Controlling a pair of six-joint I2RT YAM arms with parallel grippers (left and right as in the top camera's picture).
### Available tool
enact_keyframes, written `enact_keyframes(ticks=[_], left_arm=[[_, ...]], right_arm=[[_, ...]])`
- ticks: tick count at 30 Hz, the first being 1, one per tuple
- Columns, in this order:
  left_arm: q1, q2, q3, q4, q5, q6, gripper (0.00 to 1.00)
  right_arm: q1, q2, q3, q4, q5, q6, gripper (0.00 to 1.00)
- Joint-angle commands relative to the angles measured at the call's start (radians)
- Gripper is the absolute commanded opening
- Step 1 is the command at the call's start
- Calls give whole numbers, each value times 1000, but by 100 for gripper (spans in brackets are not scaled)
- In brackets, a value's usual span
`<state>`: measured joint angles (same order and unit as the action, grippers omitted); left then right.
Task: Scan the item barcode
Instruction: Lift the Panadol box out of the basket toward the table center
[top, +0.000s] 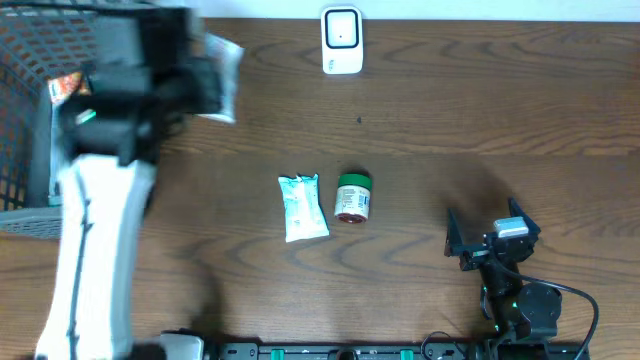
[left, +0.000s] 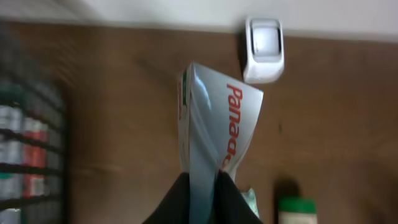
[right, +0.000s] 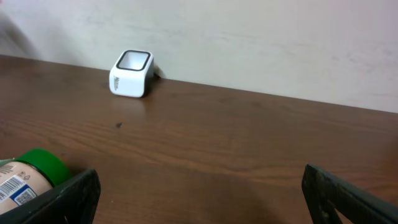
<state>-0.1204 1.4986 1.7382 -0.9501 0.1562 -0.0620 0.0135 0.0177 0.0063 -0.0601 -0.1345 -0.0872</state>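
The table bears a scanner; left of it the left pincer is clamped on a silver packet. The right pincer stands wide, empty. Transport step, I judge; next, face the barcode to the scanner.

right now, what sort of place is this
Likely a mock shop checkout bench: a white barcode scanner at the far edge of the wooden table, a wire basket of packaged goods, and a silver packet held in the left jaws.
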Motion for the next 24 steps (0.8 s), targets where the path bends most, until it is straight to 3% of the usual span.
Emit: enact_keyframes(ticks=[1, 12, 17, 21, 22, 24], left_arm=[[-69, 111, -18, -22, -89, 15, 8], [-211, 446, -18, -3, -562, -232, 8], [-254, 562, -18, 36, -662, -254, 12], [-266, 621, -18, 42, -655, -254, 17], [-266, 628, -18, 42, -640, -253, 42], [-266, 630, -18, 43, -608, -241, 64]], right_arm=[[3, -4, -1, -4, 2, 4, 99], [3, -4, -1, -4, 2, 4, 99], [3, -4, -1, -4, 3, 4, 99], [3, -4, -1, -4, 2, 4, 99], [3, -4, -1, -4, 2, 4, 99], [3, -4, -1, -4, 2, 4, 99]])
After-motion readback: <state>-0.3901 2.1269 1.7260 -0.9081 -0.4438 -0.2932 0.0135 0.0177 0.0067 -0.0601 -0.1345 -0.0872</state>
